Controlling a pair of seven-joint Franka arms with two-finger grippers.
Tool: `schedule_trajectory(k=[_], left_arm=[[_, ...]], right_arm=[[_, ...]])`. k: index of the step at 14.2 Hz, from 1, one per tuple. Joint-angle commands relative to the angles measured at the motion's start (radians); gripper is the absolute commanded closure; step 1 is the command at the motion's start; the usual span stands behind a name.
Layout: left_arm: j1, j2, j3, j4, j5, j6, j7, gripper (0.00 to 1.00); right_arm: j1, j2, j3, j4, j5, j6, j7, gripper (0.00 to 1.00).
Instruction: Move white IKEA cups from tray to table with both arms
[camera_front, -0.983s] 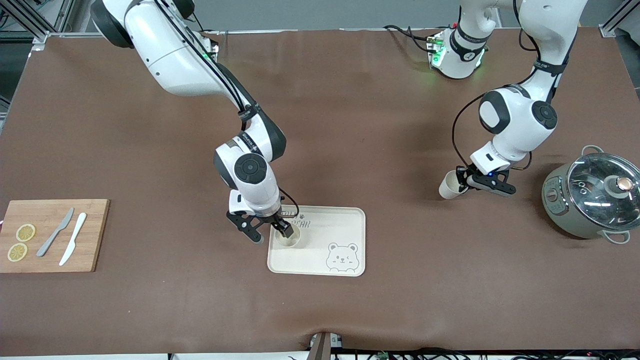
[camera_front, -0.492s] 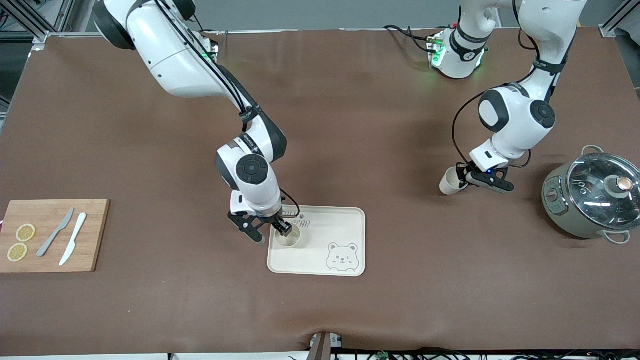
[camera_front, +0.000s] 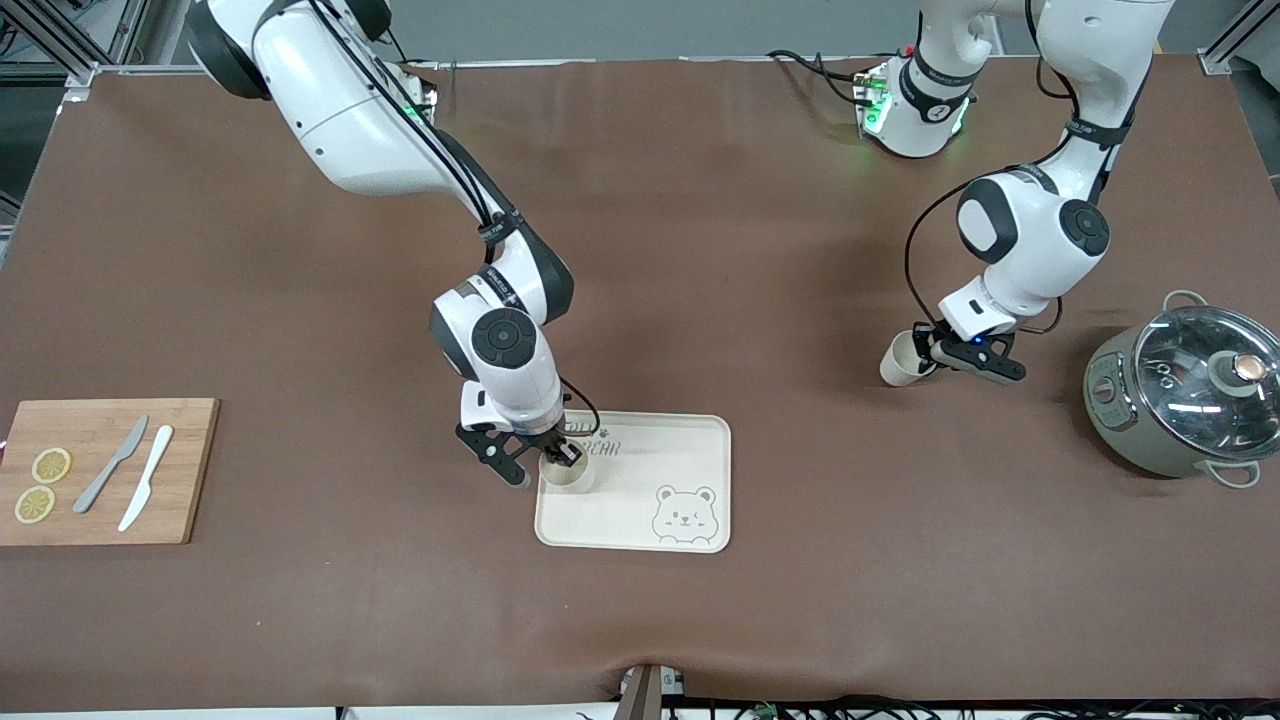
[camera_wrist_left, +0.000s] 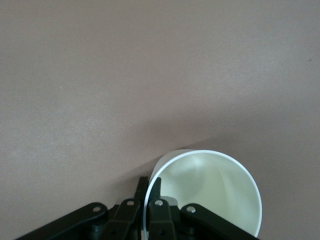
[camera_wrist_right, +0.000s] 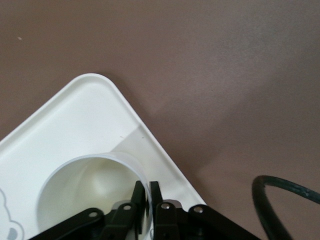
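Cup (camera_front: 566, 474) on bear tray (camera_front: 690, 455), apparently empty; 2nd cup (camera_front: 902, 359) tilted.

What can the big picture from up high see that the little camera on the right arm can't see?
Only the front view shows the pot, the cutting board, and the left gripper shut on the other cup. The right wrist view shows inside the cup, with one finger inside its rim. Both show the right gripper closing on that cup on the tray.

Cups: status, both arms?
Right gripper closing on cream-white tumbler on bear tray. Left gripper shut on second tumbler, tilted over table. Nothing in the way.
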Motion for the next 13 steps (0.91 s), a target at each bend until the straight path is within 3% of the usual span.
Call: schedule_trajectory(k=[1,4,6,7,13], left_arm=[[0.005,-0.007,-0.004,-0.012,-0.016,0.018,0.029,1.0],[0.005,-0.007,-0.003,-0.012,-0.015,0.019,0.029,1.0],[0.005,-0.007,-0.003,-0.012,0.001,0.019,0.029,0.71],[0.006,-0.007,-0.003,-0.01,0.004,0.019,0.029,0.68],[0.006,-0.001,-0.003,-0.007,0.005,0.026,0.027,0.68]], right_arm=[[0.006,0.019,-0.003,0.024,-0.025,-0.007,0.014,1.0],[0.008,0.019,-0.003,0.024,-0.026,-0.007,0.016,1.0],[0.008,0.016,-0.003,0.024,-0.025,-0.009,0.013,1.0],[0.006,0.008,-0.003,0.025,-0.023,-0.017,0.01,1.0],[-0.001,-0.035,0.011,0.103,-0.005,-0.188,-0.001,1.0]])
